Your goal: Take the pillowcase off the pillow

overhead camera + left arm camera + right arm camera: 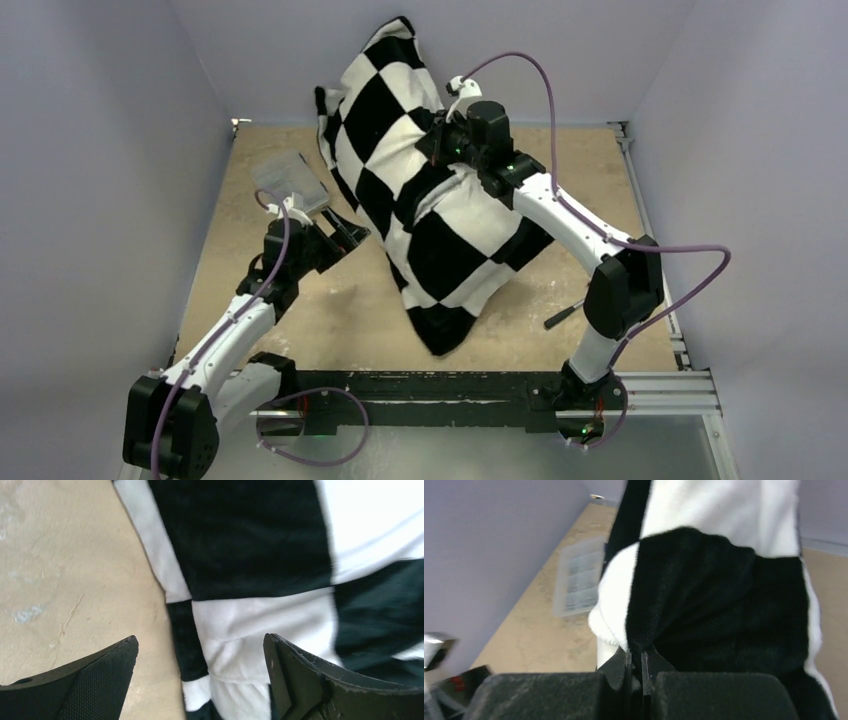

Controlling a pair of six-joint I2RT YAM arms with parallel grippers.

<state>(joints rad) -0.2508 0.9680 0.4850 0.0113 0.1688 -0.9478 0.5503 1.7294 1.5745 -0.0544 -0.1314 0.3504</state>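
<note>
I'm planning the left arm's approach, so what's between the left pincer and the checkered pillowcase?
Just a narrow strip of bare table; the top view shows it between the left pincer and the pillowcase.

The top camera looks down from above and behind the arm bases across the whole tan board table (330, 320). Both wrist cameras sit close to the black-and-white checkered fabric pillowcase (420, 200), which all three views share. The left looks down at its edge, the right toward the table's far left corner.
</note>
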